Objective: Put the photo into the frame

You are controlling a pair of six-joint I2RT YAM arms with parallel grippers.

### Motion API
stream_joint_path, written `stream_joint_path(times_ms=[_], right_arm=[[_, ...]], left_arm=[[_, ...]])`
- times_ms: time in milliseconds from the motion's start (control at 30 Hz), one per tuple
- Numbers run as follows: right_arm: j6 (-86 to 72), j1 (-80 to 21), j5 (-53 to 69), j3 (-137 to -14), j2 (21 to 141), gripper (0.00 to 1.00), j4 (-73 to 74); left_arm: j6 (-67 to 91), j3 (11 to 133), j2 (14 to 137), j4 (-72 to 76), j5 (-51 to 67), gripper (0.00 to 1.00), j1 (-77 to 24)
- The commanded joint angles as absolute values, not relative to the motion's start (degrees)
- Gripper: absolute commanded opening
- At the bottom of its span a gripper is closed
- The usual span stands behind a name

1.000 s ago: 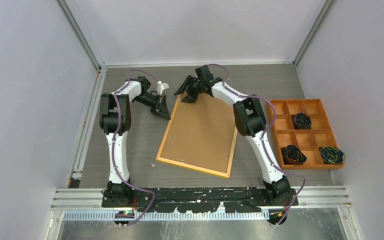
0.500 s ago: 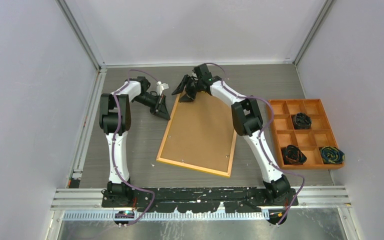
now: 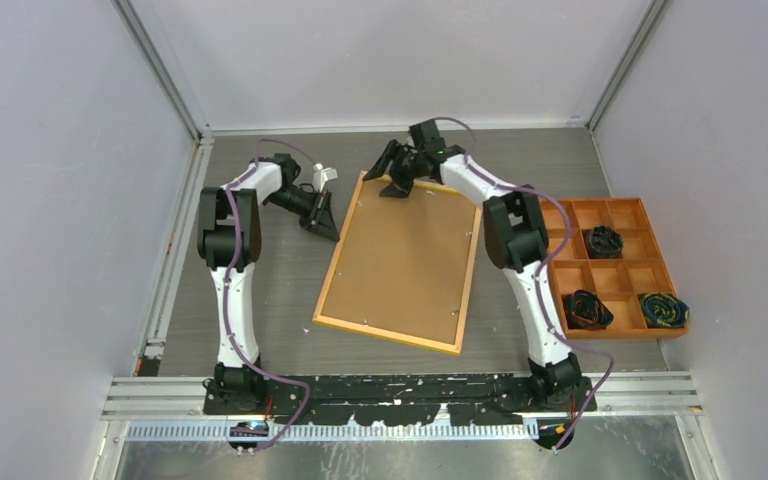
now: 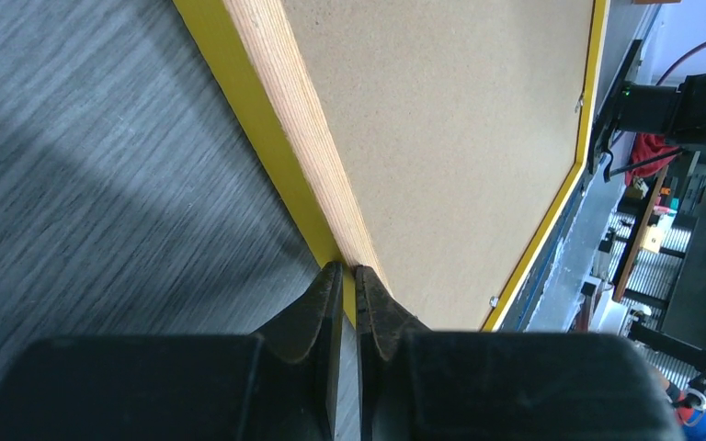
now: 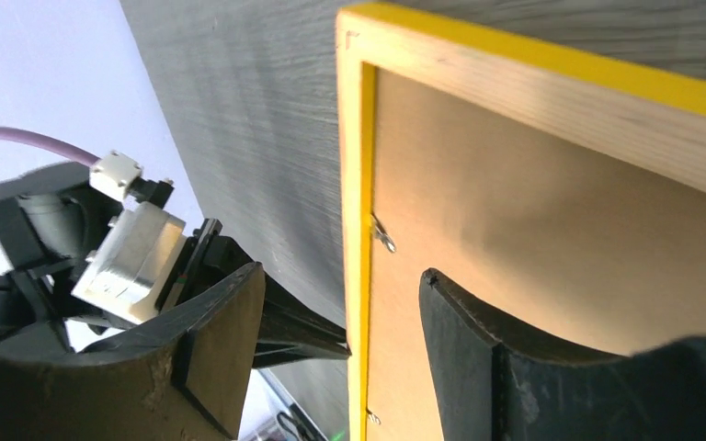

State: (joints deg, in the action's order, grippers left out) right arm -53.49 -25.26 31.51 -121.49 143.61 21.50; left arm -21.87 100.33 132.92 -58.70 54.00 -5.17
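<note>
The frame [image 3: 390,334] lies back up on the table, its tan rim edged in yellow, and the brown backing board [image 3: 400,260] sits in it. The photo is out of view. My left gripper [image 3: 335,235] is shut, its tips against the frame's left edge about midway along; in the left wrist view the gripper [image 4: 349,268] touches the wood rim [image 4: 299,119]. My right gripper [image 3: 392,175] is open and empty, just above the frame's far left corner. In the right wrist view the gripper [image 5: 342,271] straddles the yellow edge [image 5: 358,276].
An orange compartment tray [image 3: 625,280] stands at the right, with dark bundles [image 3: 603,240] in three compartments. Small metal clips [image 5: 383,237] stick out along the inside of the frame's rim. Grey walls enclose the table on the left, back and right.
My right gripper has moved right and a little farther back, uncovering the frame's far left corner. The frame and my left arm have stayed put.
</note>
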Motion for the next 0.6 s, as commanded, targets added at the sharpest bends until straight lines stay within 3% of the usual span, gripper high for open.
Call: stream_joint_path(times_ms=[0,233,567], right_arm=[[-51.10,-21.85,21.98,-113.72,130.09,0.67,19.61],[-47.26,-20.76,10.42,-100.72,122.95,0.65,21.82],[-47.13,-20.25,6.66,-100.50,125.97,0.62,22.22]], left_arm=[[-24.47,98.63,130.98,-59.70,50.76,0.10,-5.80],[-25.04,98.48,130.70,-59.85,50.45,0.10,-5.80],[-25.39,98.22,130.37,-60.03,50.27,0.10,-5.80]])
